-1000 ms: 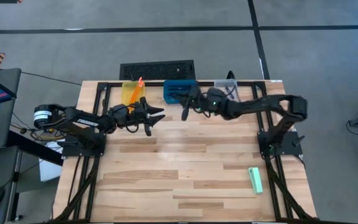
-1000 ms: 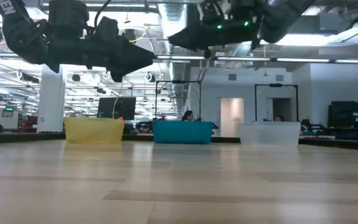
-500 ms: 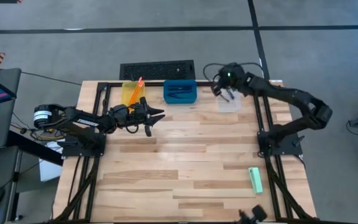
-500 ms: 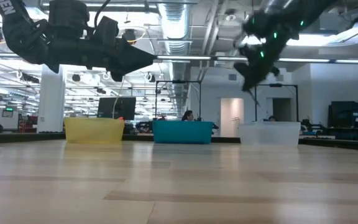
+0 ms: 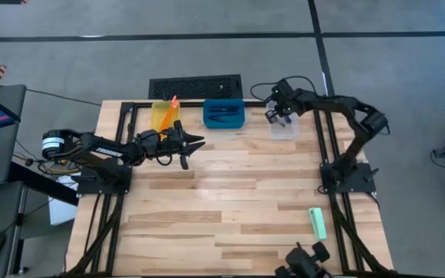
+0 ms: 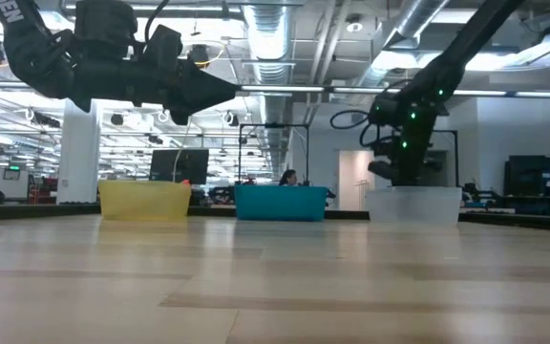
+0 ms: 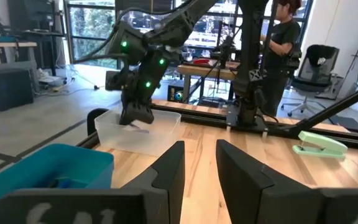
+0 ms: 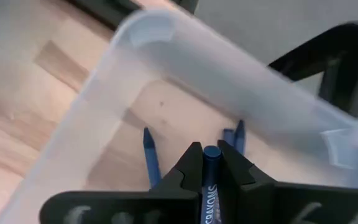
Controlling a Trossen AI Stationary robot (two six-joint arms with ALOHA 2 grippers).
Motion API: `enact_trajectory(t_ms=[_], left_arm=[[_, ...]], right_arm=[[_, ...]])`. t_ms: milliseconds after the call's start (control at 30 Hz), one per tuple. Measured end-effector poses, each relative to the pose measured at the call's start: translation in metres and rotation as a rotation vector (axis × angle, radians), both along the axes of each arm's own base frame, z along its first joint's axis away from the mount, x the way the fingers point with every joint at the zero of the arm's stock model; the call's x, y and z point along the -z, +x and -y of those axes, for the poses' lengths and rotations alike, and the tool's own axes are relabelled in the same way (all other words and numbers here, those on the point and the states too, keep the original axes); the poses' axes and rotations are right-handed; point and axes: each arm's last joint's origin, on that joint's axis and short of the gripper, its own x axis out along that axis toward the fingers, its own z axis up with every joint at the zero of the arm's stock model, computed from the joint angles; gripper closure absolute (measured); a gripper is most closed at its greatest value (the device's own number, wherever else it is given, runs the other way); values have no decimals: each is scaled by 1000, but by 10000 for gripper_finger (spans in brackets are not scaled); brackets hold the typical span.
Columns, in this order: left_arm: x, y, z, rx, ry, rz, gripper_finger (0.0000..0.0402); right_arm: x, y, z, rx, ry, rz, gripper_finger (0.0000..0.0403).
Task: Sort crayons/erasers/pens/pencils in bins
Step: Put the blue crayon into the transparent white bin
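The right pincer [image 8: 211, 163] grasps a dark blue crayon stick [image 8: 210, 171], pointing straight down into the clear plastic bin [image 8: 98, 127] (other blue crayons already inside). The left pincer [image 7: 197, 163] waits, released.

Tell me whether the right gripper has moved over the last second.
Yes. The right gripper, shut on a blue crayon, went from beside the blue bin to above the clear bin.

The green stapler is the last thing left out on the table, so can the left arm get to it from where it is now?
Probably not easily. The stapler lies at the table's near right edge, beside the right arm's base, while the left gripper hangs open near the yellow bin, at the opposite corner. Nothing lies between them.
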Motion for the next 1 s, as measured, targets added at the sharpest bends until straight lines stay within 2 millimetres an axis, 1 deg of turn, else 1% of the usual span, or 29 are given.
enact_trajectory(t_ms=[67, 167, 333, 567, 733, 867, 1000], left_arm=[[0, 0, 0, 0, -1, 0, 319], [0, 0, 0, 0, -3, -3, 319], [1, 0, 0, 0, -4, -5, 319], [1, 0, 0, 1, -4, -5, 319], [1, 0, 0, 1, -4, -5, 319], [2, 0, 0, 0, -7, -16, 319], [2, 0, 0, -13, -5, -21, 319]], right_arm=[[6, 1, 1, -1, 17, -8, 375], [9, 2, 1, 1, 24, -11, 375], [9, -1, 3, 33, 36, 6, 366], [11, -7, 3, 113, 81, 22, 364], [11, -9, 4, 139, 99, 41, 362], [11, -9, 4, 145, 100, 50, 338], [11, -9, 4, 161, 102, 58, 294]])
